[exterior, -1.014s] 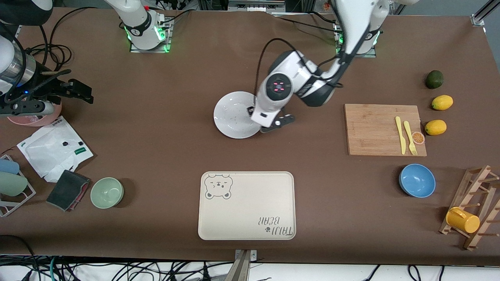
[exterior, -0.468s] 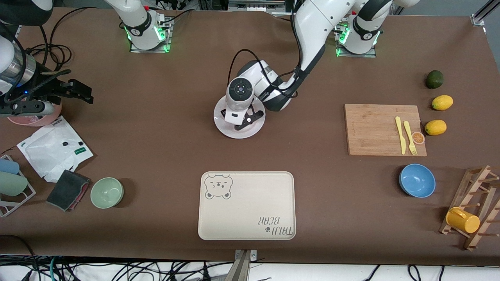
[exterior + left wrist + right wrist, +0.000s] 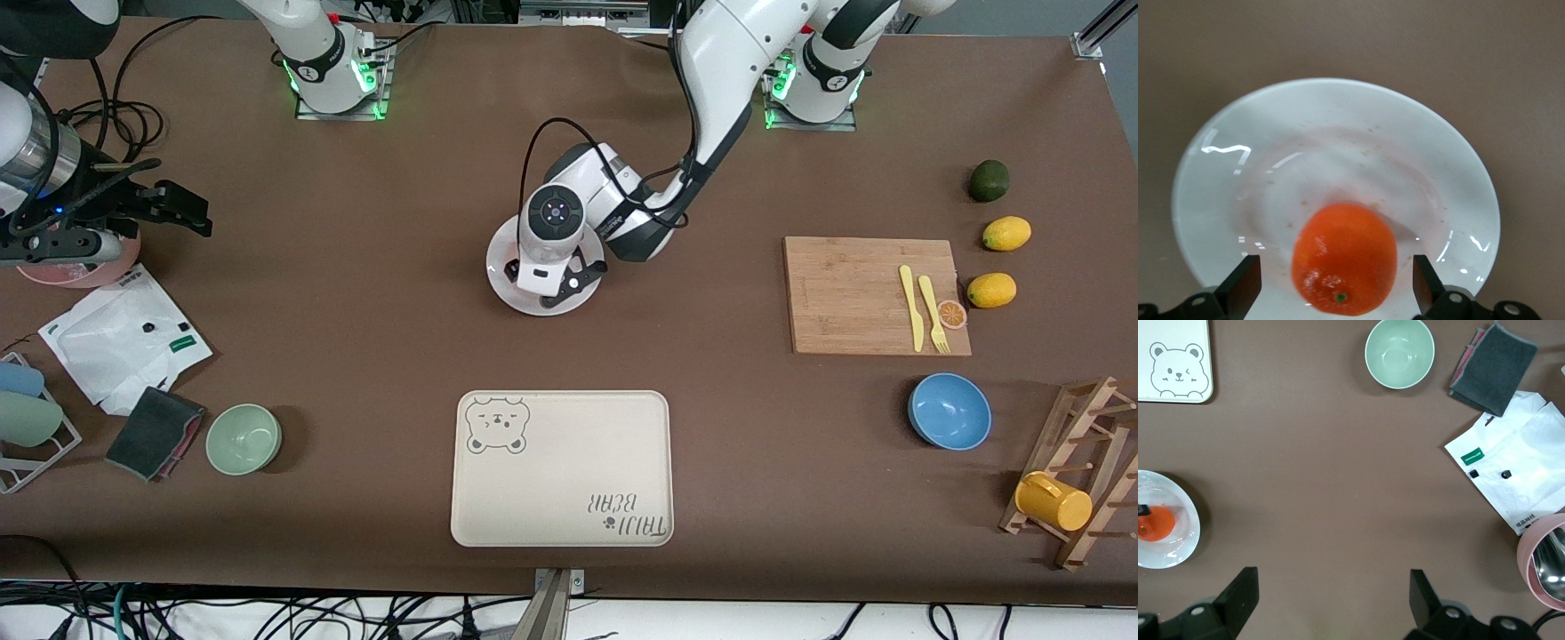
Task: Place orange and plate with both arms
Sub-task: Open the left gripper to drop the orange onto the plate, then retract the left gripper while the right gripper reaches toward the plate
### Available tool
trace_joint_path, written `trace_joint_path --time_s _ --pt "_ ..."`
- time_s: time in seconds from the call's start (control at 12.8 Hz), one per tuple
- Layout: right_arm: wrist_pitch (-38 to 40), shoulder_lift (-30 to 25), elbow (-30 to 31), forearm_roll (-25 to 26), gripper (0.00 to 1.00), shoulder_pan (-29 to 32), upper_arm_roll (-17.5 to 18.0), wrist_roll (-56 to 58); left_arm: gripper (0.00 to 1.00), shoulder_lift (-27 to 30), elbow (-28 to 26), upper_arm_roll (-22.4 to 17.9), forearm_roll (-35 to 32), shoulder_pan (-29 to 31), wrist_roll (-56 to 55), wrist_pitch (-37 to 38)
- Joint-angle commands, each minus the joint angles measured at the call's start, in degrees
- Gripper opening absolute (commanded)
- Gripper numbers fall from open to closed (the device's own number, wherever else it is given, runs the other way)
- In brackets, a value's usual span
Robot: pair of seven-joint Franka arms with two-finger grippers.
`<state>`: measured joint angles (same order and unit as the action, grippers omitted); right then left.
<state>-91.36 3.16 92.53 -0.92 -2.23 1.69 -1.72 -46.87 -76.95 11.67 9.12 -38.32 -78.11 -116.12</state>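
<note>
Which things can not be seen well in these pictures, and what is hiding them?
- Orange: hidden in the front view under the left hand; the left wrist view shows it on the plate.
- Pink bowl: cut off by the right wrist view's edge.
- Right hand: only its open fingertips show in its wrist view.

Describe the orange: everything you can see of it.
The orange is a small, round, glossy reddish-orange whole fruit with a tiny green stem dot. It sits on the white plate, near its middle. The left gripper is over it, open, a finger on either side with a gap showing between each and the fruit, so nothing grips it. In the front view the left arm's wrist hides it.
</note>
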Motion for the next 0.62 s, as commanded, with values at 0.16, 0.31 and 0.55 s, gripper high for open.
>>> trace_joint_path --time_s 0.16,0.31,0.55 --pt "0.3 -1.0 0.7 0.8 1.00 0.5 0.2 -0.4 1.00 8.7 -0.6 -0.1 -0.2 9.1 1.2 15.4" --pt "0.6 -1.3 0.6 1.0 1.00 0.5 0.0 -0.2 1.00 10.5 -0.6 -0.2 -0.2 13.5 12.6 20.3" --pt "2.6 -0.6 1.0 0.1 1.00 0.4 0.0 0.4 1.00 13.3 -0.7 -0.1 -0.2 22.2 31.0 28.4"
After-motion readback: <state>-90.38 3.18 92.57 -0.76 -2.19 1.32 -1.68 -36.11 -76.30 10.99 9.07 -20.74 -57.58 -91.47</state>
